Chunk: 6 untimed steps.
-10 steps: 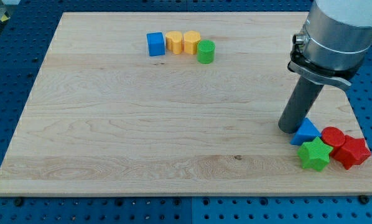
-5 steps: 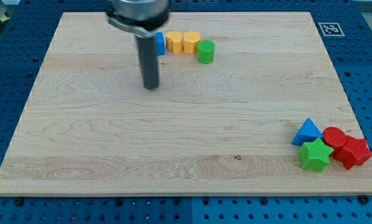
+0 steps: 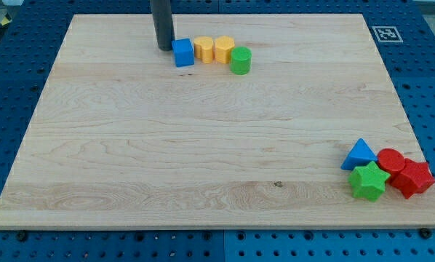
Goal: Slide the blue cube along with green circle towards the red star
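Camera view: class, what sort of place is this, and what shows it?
Probably a robotics lab bench: a wooden board on a blue perforated table, a printed marker tag, and my tip beside the blue cube.

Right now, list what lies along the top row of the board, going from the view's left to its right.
my tip → blue cube → yellow heart-like block → yellow hexagonal block → green circle. My tip sits just left of the blue cube, close against its upper-left side.
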Available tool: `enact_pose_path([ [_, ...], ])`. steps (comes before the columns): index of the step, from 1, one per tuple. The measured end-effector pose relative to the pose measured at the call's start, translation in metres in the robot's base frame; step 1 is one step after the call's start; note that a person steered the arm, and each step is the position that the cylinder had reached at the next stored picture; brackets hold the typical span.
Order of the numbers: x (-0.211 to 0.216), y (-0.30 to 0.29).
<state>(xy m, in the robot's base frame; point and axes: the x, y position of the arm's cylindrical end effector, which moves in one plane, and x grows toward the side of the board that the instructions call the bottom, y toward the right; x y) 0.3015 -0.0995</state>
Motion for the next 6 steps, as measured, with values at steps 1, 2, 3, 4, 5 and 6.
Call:
enact_pose_path([
  [1,0.034,0.0],
  [2,0.04,0.008],
  [3,0.034,0.009],
  [4,0.031,0.024],
  [5,0.029,0.052],
  [6,0.029,0.088],
])
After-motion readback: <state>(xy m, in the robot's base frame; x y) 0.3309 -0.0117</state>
